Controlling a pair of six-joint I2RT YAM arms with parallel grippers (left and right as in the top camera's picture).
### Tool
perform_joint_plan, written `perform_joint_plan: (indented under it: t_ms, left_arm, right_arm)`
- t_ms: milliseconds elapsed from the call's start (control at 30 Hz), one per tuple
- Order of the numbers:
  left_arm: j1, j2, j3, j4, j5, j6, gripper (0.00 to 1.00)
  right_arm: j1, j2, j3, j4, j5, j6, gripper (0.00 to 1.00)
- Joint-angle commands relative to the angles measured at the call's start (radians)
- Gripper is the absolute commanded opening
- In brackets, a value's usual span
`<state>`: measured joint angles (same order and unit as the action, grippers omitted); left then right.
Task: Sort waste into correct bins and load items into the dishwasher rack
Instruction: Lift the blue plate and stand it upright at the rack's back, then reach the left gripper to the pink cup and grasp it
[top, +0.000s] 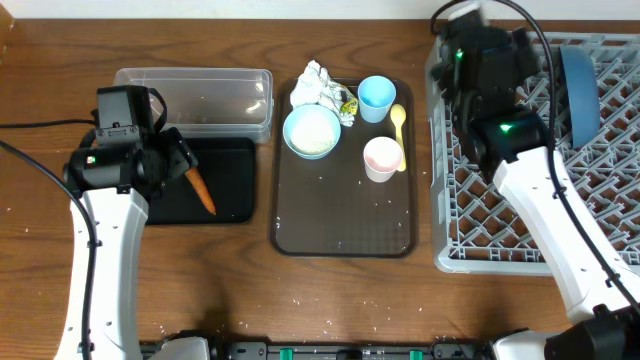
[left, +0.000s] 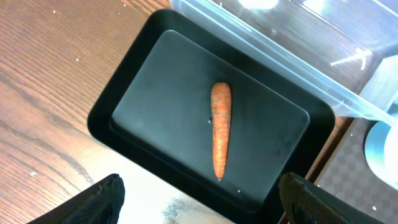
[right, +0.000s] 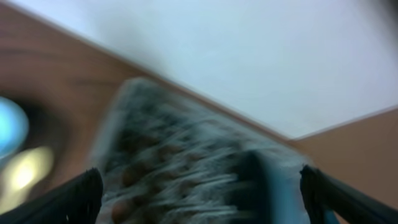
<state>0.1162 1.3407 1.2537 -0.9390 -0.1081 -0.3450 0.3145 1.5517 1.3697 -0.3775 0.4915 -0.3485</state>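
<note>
Left gripper (left: 200, 198): fingers spread wide, empty, above black tray (left: 102, 121); carrot (left: 221, 127) lies flat inside, evidently sorted as food waste. Centre: light blue bowl (top: 312, 131) and yellow spoon (top: 398, 125) wait on brown tray (top: 340, 225). Right gripper (right: 199, 193): spread wide over dishwasher rack (top: 500, 230), where blue plate (top: 580, 90) stands on edge.

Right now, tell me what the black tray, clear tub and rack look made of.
The black tray: likely plastic, matte, with a soft dull sheen. The tub: clear plastic, glossy, see-through with bright glare. The rack: probably moulded plastic, grey, a matte open lattice.
</note>
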Motion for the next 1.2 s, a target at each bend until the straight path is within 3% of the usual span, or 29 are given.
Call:
perform_joint_plan:
  t_ms: [0, 167, 267, 533, 700, 800, 1167]
  left_arm:
    - [0.000, 0.005, 0.012, -0.005, 0.046, 0.089, 0.83]
    - [-0.008, 0.005, 0.012, -0.007, 0.173, 0.195, 0.83]
    - [-0.032, 0.005, 0.012, -0.007, 0.232, 0.240, 0.83]
    - [-0.180, 0.005, 0.012, -0.026, 0.257, 0.362, 0.84]
    - [-0.293, 0.006, 0.012, -0.013, 0.259, 0.368, 0.84]
    - [-0.376, 0.019, 0.012, 0.005, 0.258, 0.372, 0.84]
    - [-0.586, 0.290, 0.045, 0.295, 0.320, 0.366, 0.87]
  right_arm:
    - [0.027, -0.009, 0.002, -0.058, -0.267, 0.222, 0.99]
    - [0.031, -0.010, 0.002, -0.107, -0.491, 0.350, 0.99]
    - [0.032, -0.010, 0.002, -0.114, -0.621, 0.431, 0.94]
    - [0.019, -0.010, 0.002, -0.144, -0.628, 0.537, 0.86]
    - [0.007, -0.014, 0.002, -0.160, -0.623, 0.562, 0.77]
    - [-0.030, -0.044, 0.002, -0.173, -0.628, 0.600, 0.77]
    - [-0.137, -0.219, 0.002, -0.303, -0.653, 0.602, 0.80]
